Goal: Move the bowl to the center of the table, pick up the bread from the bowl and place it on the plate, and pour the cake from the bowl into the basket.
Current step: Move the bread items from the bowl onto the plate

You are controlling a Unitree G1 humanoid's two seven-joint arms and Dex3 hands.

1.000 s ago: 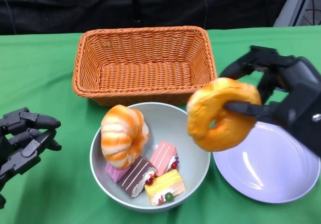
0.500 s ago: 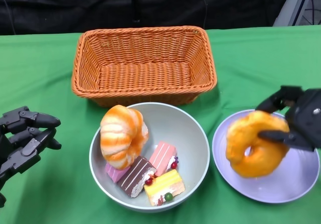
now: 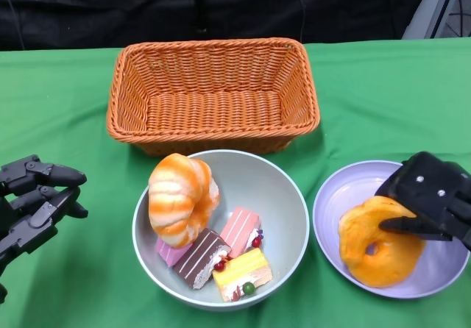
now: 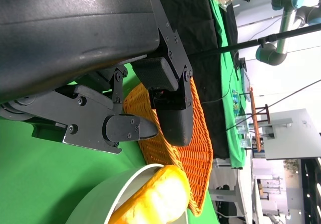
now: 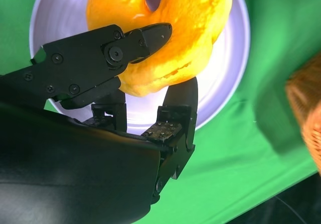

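A grey bowl [image 3: 294, 195] sits before me, just in front of the basket. It holds a striped orange bread roll [image 3: 179, 198] and four cake slices: two pink [image 3: 239, 229], one brown [image 3: 200, 257] and one yellow [image 3: 241, 273]. My right hand [image 3: 434, 195] grips an orange ring-shaped bread [image 3: 368, 251] that lies on the lilac plate [image 3: 346, 188], right of the bowl. In the right wrist view the fingers [image 5: 155, 33] clasp the ring bread [image 5: 200, 13] over the plate [image 5: 225, 78]. My left hand [image 3: 33, 203] hovers left of the bowl, holding nothing.
An orange wicker basket [image 3: 213, 45] stands with nothing in it behind the bowl on the green tablecloth. The left wrist view shows the left hand [image 4: 135, 98] near the basket [image 4: 190, 158] and the bowl's rim [image 4: 115, 194]. Black curtain backs the table.
My right hand carried the ring bread from above the bowl's right edge rightward and down onto the plate. The left hand and the bowl stayed put.
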